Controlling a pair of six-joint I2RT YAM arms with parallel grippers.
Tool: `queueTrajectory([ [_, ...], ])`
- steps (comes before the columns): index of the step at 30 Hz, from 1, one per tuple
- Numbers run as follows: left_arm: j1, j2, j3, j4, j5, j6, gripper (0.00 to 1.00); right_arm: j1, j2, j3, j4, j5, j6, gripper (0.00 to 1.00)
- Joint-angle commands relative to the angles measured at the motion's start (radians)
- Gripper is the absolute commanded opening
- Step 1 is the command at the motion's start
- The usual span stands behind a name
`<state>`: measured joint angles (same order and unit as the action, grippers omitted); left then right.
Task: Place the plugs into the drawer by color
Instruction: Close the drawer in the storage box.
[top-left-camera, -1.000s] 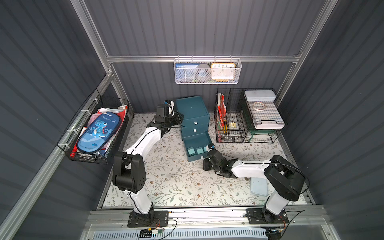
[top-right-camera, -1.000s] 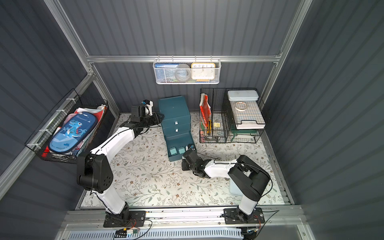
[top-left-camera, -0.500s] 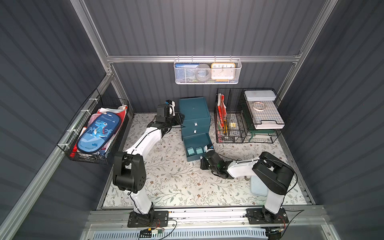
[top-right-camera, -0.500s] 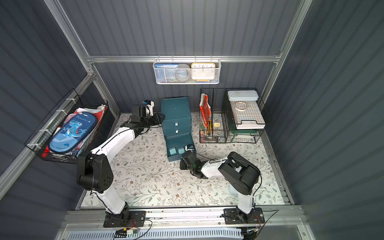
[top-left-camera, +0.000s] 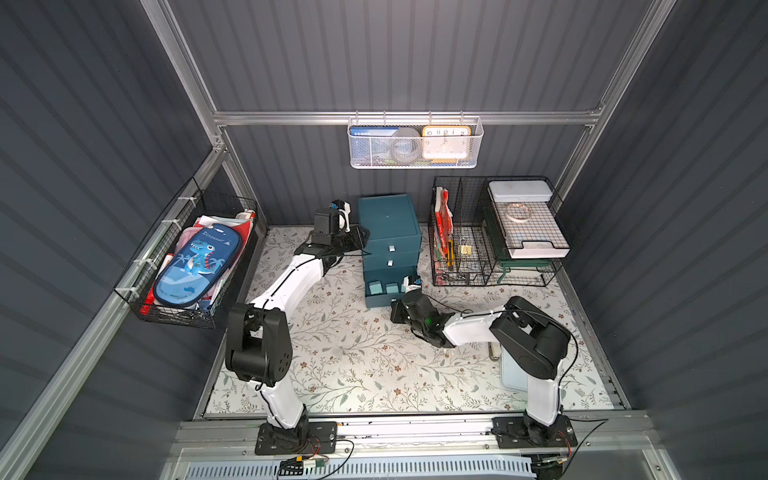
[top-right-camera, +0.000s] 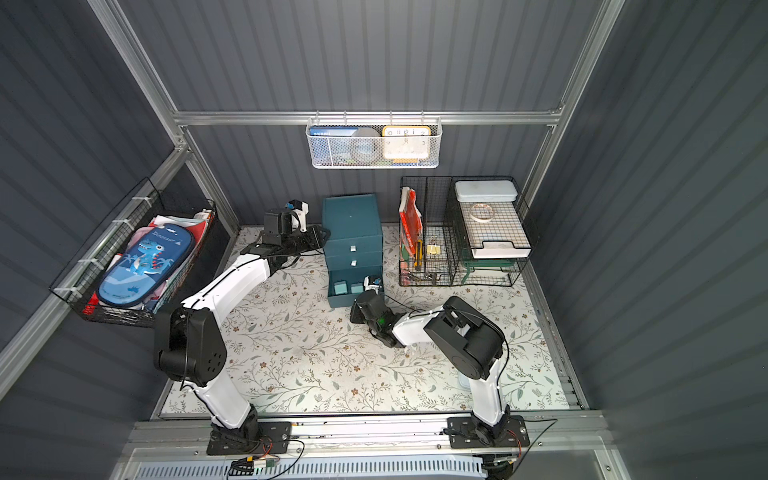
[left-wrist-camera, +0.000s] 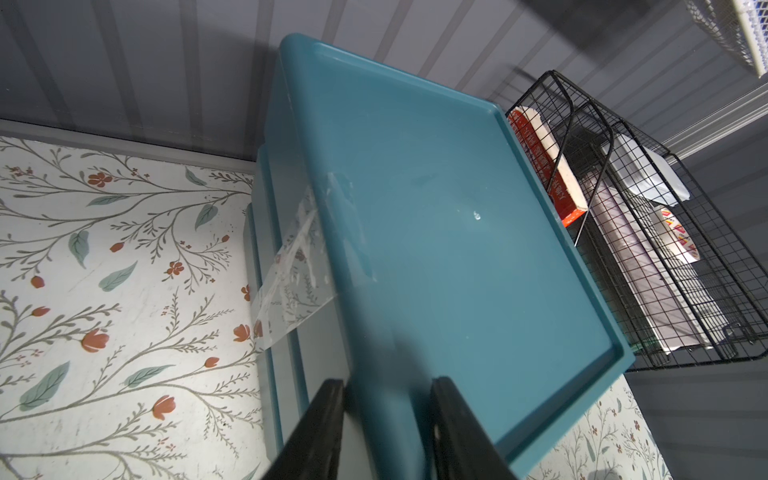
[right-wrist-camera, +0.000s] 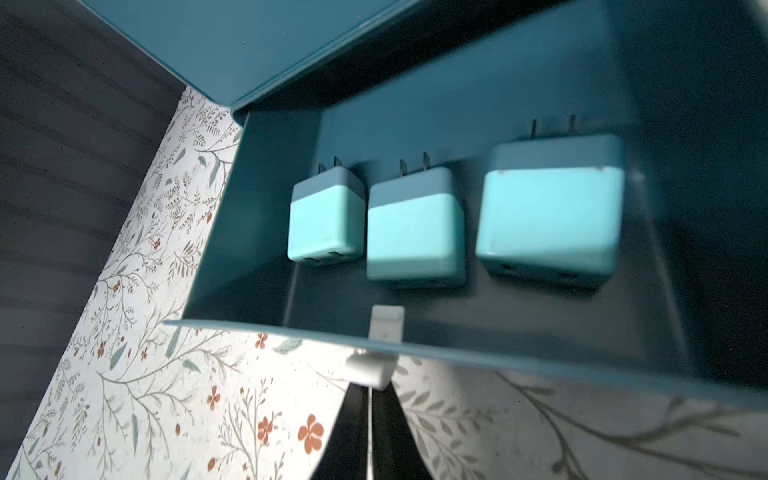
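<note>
The drawer (top-left-camera: 388, 226) (top-right-camera: 352, 224) is a dark teal cabinet by the back wall, with its bottom tray (top-left-camera: 380, 301) pulled out. Three pale aqua plugs (right-wrist-camera: 326, 222) (right-wrist-camera: 415, 237) (right-wrist-camera: 548, 224) lie in a row inside it, prongs toward the back; two show in a top view (top-left-camera: 375, 287). My right gripper (right-wrist-camera: 370, 388) (top-left-camera: 394, 308) is shut, its tips against the tray's white pull tab (right-wrist-camera: 368, 368). My left gripper (left-wrist-camera: 388, 386) (top-left-camera: 360, 237) is shut on the cabinet's upper left edge.
Black wire organizers (top-left-camera: 490, 237) stand right of the cabinet. A wire basket with a dinosaur pencil case (top-left-camera: 193, 262) hangs on the left wall, a white mesh basket (top-left-camera: 415, 143) on the back wall. A pale blue flat box (top-left-camera: 513, 372) lies beneath the right arm.
My right gripper has moved toward the cabinet, and the bottom tray with its plugs has slid partly back in. The left arm has stayed put.
</note>
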<state>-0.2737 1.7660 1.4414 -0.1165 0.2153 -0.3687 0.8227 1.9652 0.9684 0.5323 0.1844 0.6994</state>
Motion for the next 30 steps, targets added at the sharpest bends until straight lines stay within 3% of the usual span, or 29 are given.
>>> queueTrajectory([
  [1,-0.025,0.046,-0.064,-0.170,0.044,0.030,0.39,-0.027,0.035,0.058,0.049,0.029,0.003,0.10],
  [12,-0.025,0.049,-0.067,-0.164,0.047,0.029,0.39,-0.069,0.151,0.197,0.106,0.007,0.066,0.11],
  [24,-0.027,0.050,-0.066,-0.160,0.063,0.024,0.39,-0.074,0.237,0.216,0.219,0.181,0.265,0.11],
  [30,-0.027,0.049,-0.069,-0.161,0.076,0.027,0.39,-0.086,0.262,0.244,0.217,0.160,0.331,0.11],
])
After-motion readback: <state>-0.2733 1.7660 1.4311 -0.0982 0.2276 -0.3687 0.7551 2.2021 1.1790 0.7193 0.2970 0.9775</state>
